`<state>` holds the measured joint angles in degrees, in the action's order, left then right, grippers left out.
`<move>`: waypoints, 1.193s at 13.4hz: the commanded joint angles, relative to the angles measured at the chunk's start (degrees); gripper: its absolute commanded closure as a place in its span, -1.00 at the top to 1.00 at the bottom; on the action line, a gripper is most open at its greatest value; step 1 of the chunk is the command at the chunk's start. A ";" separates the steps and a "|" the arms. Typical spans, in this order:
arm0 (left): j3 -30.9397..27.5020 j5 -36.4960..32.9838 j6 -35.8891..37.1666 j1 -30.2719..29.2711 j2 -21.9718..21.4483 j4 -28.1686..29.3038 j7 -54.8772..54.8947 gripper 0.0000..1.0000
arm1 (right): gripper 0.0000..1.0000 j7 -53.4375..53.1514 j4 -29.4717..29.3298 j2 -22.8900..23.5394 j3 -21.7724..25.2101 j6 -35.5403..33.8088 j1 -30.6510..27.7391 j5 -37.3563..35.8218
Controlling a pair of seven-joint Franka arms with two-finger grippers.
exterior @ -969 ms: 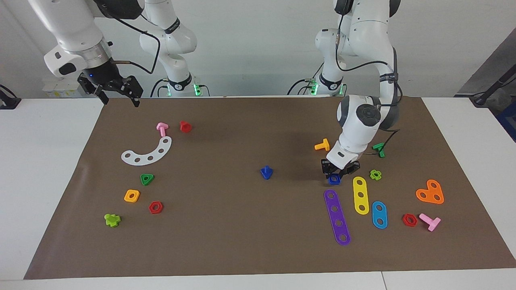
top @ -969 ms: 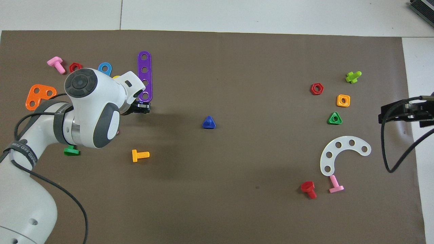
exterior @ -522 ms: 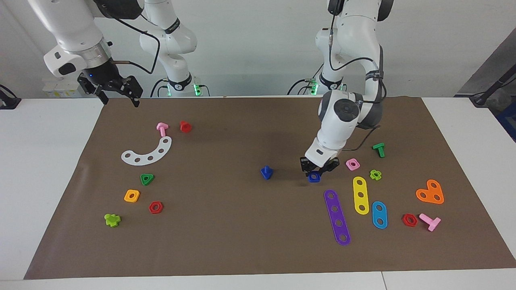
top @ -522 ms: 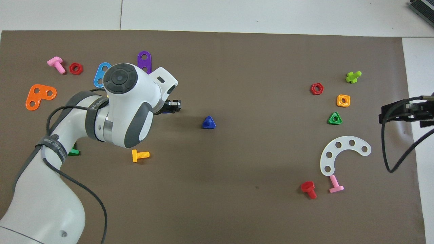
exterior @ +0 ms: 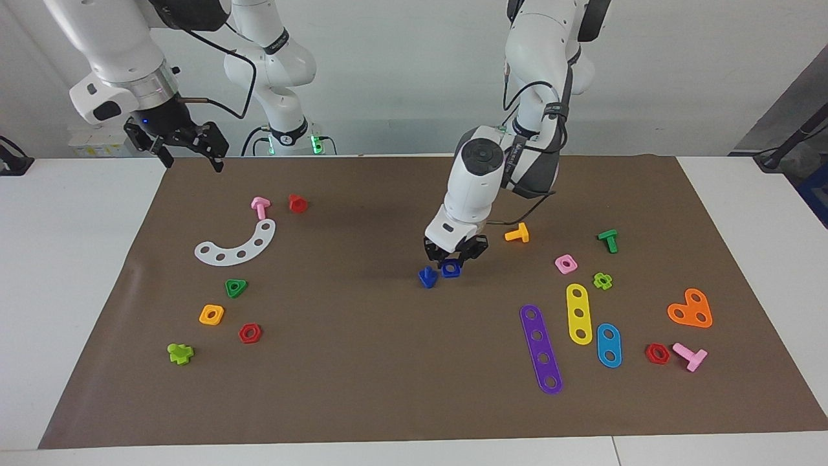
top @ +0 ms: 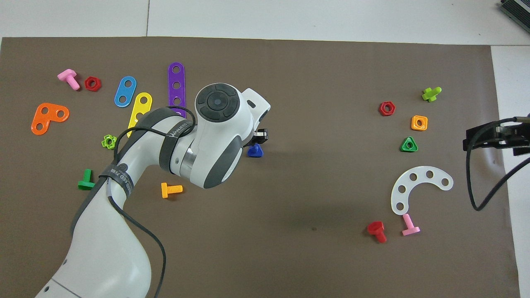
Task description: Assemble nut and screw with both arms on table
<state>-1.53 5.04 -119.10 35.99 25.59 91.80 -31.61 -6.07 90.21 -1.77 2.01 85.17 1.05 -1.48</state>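
Since a second ago our left arm [exterior: 482, 175] has swung from the cluster of flat strips at its own end of the table [exterior: 97, 310] toward the middle of the brown mat, carrying the nut [exterior: 451, 268] along; the right arm [exterior: 116, 58] has not shifted and waits over the middle of the mat's edge at its own end.

What the coming move turns on is small: we see the left gripper [exterior: 454, 257] clamped on the dark-blue square nut, which hangs low over the mat just beside the screw [exterior: 427, 277], on the side toward the left arm's end. The screw stands on its triangular head in the middle of the mat with its stub shaft pointing up, so its long axis is vertical and the nut's hole looks roughly level (we cannot tell whether nut and screw already touch). To seat the nut we judge it needs only a short sideways shift toward the right arm's end, then a drop onto the shaft.

The left gripper is by far the nearer of the two to the screw. The right gripper [exterior: 187, 144], its fingers spread and holding nothing, is well apart from it.

There are no containers here; the loose parts lie straight on the mat, among them a pink square nut [exterior: 566, 263] and an orange screw [exterior: 517, 233] near the left arm
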 commanded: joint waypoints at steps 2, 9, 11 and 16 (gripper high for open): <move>-1.11 0.94 2.03 1.54 2.80 -3.73 -0.74 -0.36 | 1.00 2.03 0.59 -0.70 -0.25 -0.53 -0.79 0.16; -1.11 0.67 -0.25 2.76 2.89 -3.12 -1.53 -0.39 | 1.00 2.03 0.76 -0.78 -0.25 -0.53 -0.87 0.16; -1.11 0.50 -0.25 2.94 2.89 -3.03 -1.79 -0.39 | 1.00 2.03 0.94 -0.87 -0.25 -0.53 -0.88 0.16; -1.20 0.32 -0.95 3.29 2.89 -1.89 -1.79 -0.39 | 1.00 2.03 0.94 -0.87 -0.25 -0.53 -0.88 0.16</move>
<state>-1.55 5.04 -119.26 38.09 27.95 90.07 -32.70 -6.07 90.29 -1.77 2.02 85.17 1.02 -1.48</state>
